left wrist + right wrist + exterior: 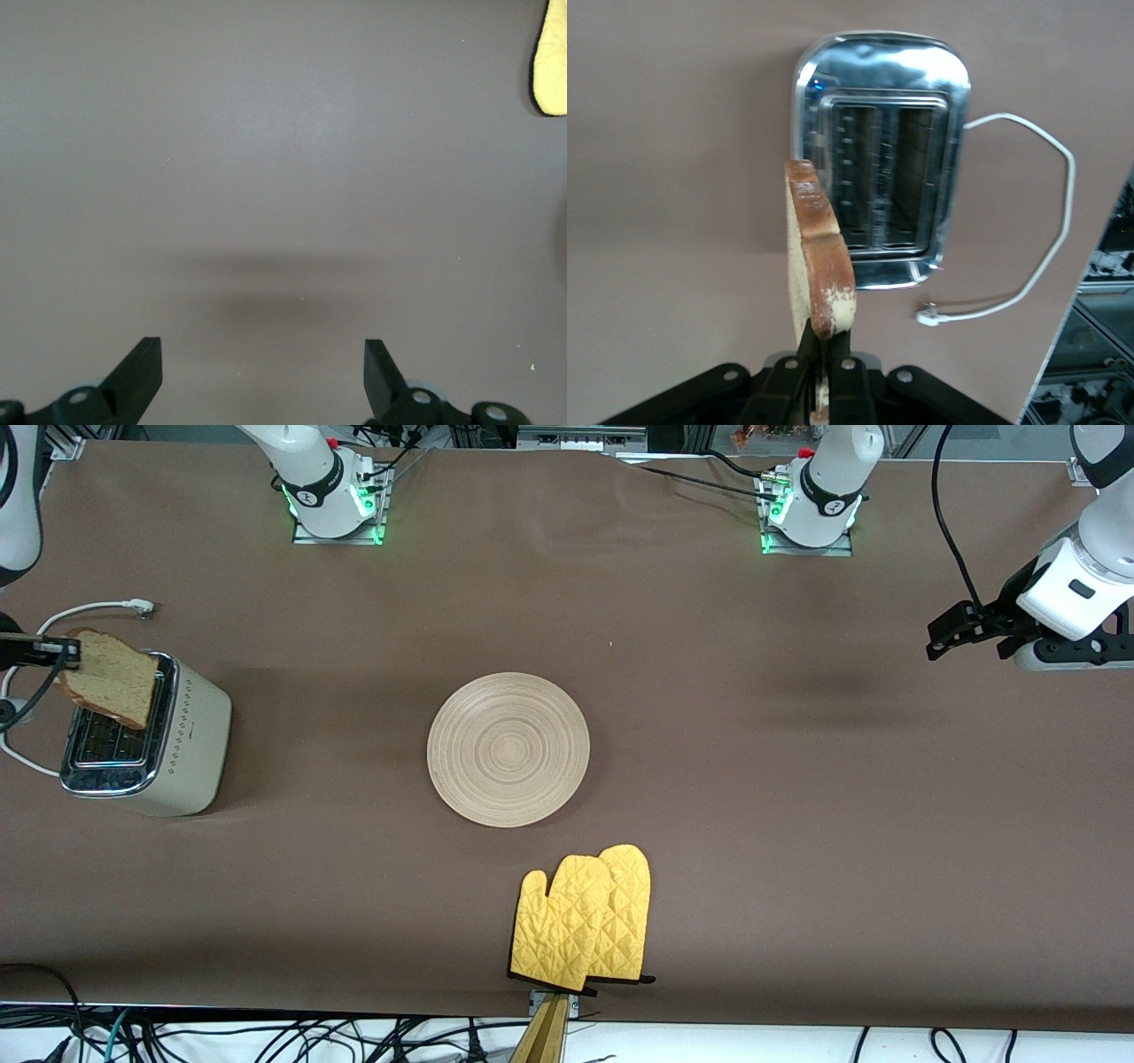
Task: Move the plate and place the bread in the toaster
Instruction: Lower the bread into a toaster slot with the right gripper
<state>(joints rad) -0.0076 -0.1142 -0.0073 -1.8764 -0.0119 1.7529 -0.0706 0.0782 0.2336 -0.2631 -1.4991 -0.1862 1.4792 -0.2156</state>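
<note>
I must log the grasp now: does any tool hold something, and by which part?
The right tool holds the bread by its edge, over the toaster. The left tool is open and holds nothing, waiting over the table.

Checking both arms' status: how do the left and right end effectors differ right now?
The right end effector is shut on the speckled brown bread slice, holding it above the cream-white chrome-topped toaster; the left end effector is open, holds nothing and waits over bare brown table. Both are off the table.
</note>
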